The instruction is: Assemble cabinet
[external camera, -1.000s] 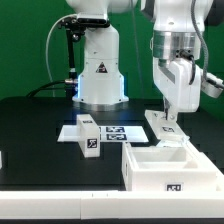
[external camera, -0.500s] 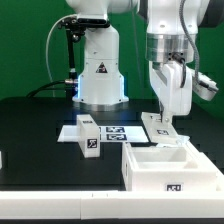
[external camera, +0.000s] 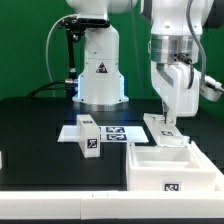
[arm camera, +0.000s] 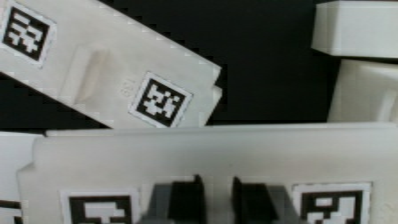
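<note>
The cabinet's big white open box [external camera: 185, 172] stands at the front on the exterior view's right, with a tag on its front face. Just behind it lies a flat white panel [external camera: 160, 126], and my gripper [external camera: 168, 122] reaches down onto it. In the wrist view the dark fingers [arm camera: 175, 203] stand almost together over a tagged white panel [arm camera: 214, 155], with a thin white strip pinched between them. My gripper [arm camera: 214, 203] is shut on that panel. A small white tagged block [external camera: 88, 136] stands further to the exterior view's left. No knob is in view.
The marker board [external camera: 112, 131] lies on the black table in front of the robot base [external camera: 100, 75]. Another tagged white piece [arm camera: 125, 70] and a white wall [arm camera: 365, 90] lie close beyond the fingers in the wrist view.
The gripper swayed a little toward the exterior view's left, then came back right and slightly down, the panel moving with it. The jaws stayed shut.
</note>
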